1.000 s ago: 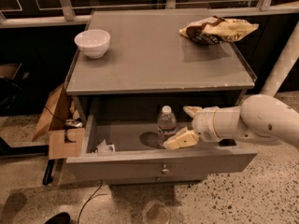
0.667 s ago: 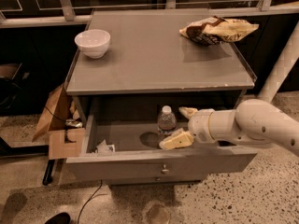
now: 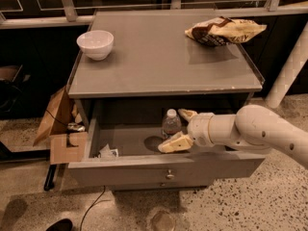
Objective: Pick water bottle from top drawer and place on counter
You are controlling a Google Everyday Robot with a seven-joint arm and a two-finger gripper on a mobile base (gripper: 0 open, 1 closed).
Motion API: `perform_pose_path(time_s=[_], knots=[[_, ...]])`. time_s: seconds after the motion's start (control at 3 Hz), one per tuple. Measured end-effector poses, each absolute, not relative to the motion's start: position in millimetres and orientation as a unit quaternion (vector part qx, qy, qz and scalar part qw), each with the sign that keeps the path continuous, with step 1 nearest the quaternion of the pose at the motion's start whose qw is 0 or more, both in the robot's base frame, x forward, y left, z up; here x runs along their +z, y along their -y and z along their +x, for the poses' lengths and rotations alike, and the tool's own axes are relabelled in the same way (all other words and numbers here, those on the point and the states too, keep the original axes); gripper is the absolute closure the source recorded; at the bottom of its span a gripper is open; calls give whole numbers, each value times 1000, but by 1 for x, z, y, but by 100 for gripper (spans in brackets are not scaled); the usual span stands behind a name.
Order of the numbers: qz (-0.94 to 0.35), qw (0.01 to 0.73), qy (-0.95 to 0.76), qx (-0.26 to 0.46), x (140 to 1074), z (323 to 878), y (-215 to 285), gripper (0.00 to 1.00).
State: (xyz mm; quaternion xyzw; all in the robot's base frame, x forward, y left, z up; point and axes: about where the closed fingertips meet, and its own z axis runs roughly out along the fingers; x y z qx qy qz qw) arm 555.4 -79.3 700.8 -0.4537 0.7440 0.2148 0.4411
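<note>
The water bottle (image 3: 171,122), clear with a white cap, stands upright in the open top drawer (image 3: 163,167), near its middle. My gripper (image 3: 178,128) reaches in from the right on a white arm. Its two pale fingers are spread, one behind the bottle on the right (image 3: 187,113) and one in front of it (image 3: 175,143), on either side of the bottle. The counter (image 3: 159,61) is the grey top above the drawer.
A white bowl (image 3: 95,44) sits at the counter's back left and a crumpled chip bag (image 3: 224,31) at its back right. Crumpled white paper (image 3: 108,152) lies in the drawer's front left. A cardboard box (image 3: 60,129) stands on the floor to the left.
My gripper has moved left across the drawer and now has its fingers on either side of the bottle. The bottle has not moved.
</note>
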Motion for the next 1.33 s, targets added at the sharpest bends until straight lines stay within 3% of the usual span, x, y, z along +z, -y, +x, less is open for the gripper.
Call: perform_pose_path(time_s=[0.33,0.67,1.33], knots=[[-453,458,-736,207,699,562,75,15],[-462,464,-730,194,695,567,71,32],[-462,465,-730,193,695,567,70,78]])
